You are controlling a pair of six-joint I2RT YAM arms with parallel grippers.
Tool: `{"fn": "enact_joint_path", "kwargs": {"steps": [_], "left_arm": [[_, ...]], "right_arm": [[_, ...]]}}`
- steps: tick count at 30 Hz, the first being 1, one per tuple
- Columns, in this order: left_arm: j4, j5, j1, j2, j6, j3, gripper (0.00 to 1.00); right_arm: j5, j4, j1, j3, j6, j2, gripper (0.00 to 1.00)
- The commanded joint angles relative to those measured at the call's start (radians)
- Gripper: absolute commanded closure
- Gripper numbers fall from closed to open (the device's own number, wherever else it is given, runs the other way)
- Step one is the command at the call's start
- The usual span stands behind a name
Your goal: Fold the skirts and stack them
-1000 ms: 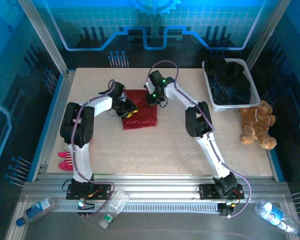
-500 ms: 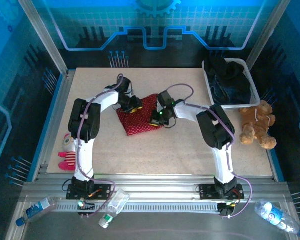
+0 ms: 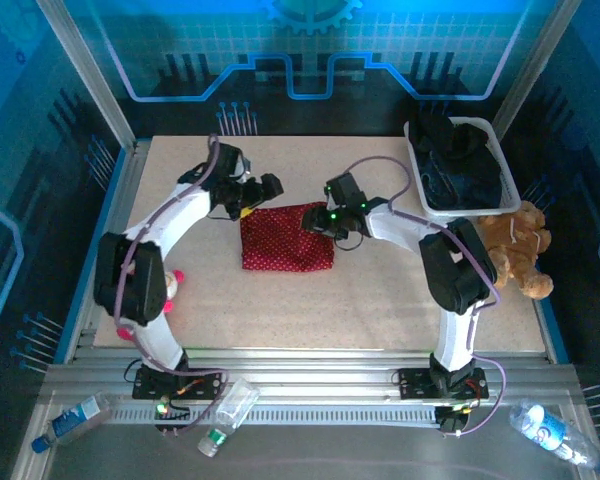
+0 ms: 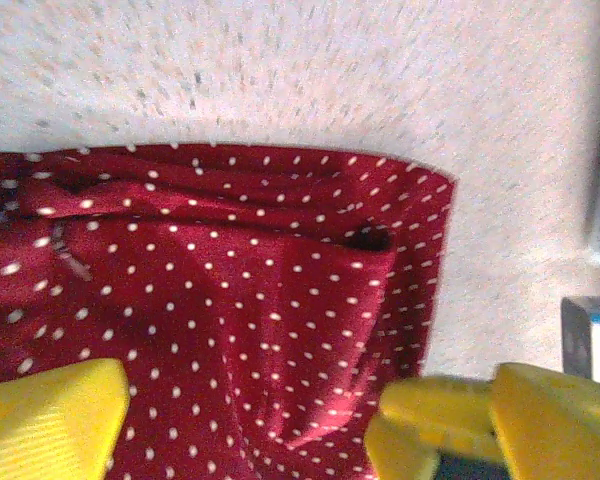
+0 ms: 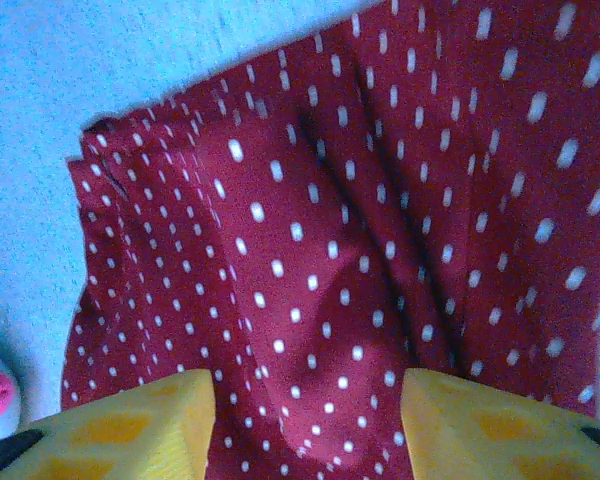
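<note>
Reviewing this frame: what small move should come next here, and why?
Probably lift both grippers straight up off the red dotted skirt. The left gripper and right gripper stand open over it, gripping nothing, and it lies folded on the table; more dark clothes wait in the white basket.

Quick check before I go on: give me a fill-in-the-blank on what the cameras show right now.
The folded skirt on the table is ___ with white dots.
The left end effector and right end effector are over it, jaws ___.
The brown toy beside the white basket is a teddy ___.
Missing words: red, open, bear.
</note>
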Motion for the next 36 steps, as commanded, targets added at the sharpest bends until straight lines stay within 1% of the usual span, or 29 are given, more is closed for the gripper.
{"fn": "enact_joint_path", "kwargs": {"steps": [1, 5, 7, 9, 12, 14, 17, 20, 21, 22, 24, 25, 27, 30, 33, 34, 35, 36], "left_arm": [[0.024, -0.015, 0.017, -0.032, -0.063, -0.072, 0.01], [0.057, 0.049, 0.017, -0.059, -0.113, -0.119, 0.01], [0.114, 0.1, 0.015, -0.076, -0.161, -0.162, 0.01], [0.178, 0.142, 0.012, -0.086, -0.209, -0.206, 0.01], [0.28, 0.199, 0.008, -0.081, -0.277, -0.26, 0.01], [0.336, 0.232, 0.008, -0.064, -0.31, -0.285, 0.01], [0.343, 0.209, 0.009, -0.041, -0.32, -0.308, 0.01], [0.34, 0.145, 0.011, -0.027, -0.321, -0.345, 0.01], [0.329, 0.117, 0.013, -0.02, -0.318, -0.36, 0.01], [0.323, 0.09, 0.015, -0.016, -0.319, -0.379, 0.01], [0.335, 0.065, 0.024, -0.005, -0.326, -0.422, 0.01], [0.348, 0.064, 0.03, 0.002, -0.33, -0.442, 0.01], [0.363, 0.073, 0.039, 0.016, -0.33, -0.463, 0.01], [0.373, 0.073, 0.04, 0.034, -0.322, -0.472, 0.01], [0.382, 0.076, 0.04, 0.042, -0.316, -0.466, 0.01], [0.383, 0.079, 0.04, 0.046, -0.315, -0.462, 0.01], [0.382, 0.081, 0.04, 0.046, -0.313, -0.458, 0.01], [0.382, 0.082, 0.04, 0.048, -0.311, -0.453, 0.01]], "right_arm": [[0.022, -0.094, -0.013, 0.088, -0.203, 0.03, 0.43], [0.009, -0.114, -0.012, 0.16, -0.324, 0.085, 0.41], [-0.02, -0.123, -0.011, 0.199, -0.384, 0.119, 0.41], [-0.012, -0.144, -0.008, 0.234, -0.422, 0.15, 0.41], [0.005, -0.178, -0.008, 0.289, -0.452, 0.19, 0.41], [-0.009, -0.189, -0.008, 0.311, -0.469, 0.211, 0.42], [-0.052, -0.185, -0.006, 0.327, -0.484, 0.232, 0.42], [-0.089, -0.181, -0.002, 0.342, -0.503, 0.246, 0.46], [-0.095, -0.18, 0.0, 0.348, -0.51, 0.246, 0.5], [-0.097, -0.173, 0.003, 0.35, -0.515, 0.242, 0.57], [-0.076, -0.123, 0.006, 0.332, -0.511, 0.214, 0.76], [-0.061, -0.094, 0.004, 0.32, -0.502, 0.197, 0.83], [-0.034, -0.05, -0.001, 0.305, -0.479, 0.174, 0.9], [-0.004, -0.035, -0.015, 0.31, -0.441, 0.182, 0.96], [0.02, -0.07, -0.021, 0.327, -0.431, 0.232, 0.97], [-0.004, -0.073, -0.021, 0.329, -0.436, 0.247, 0.94], [-0.034, -0.078, -0.022, 0.333, -0.443, 0.258, 0.88], [-0.063, -0.087, -0.022, 0.34, -0.45, 0.269, 0.75]]}}
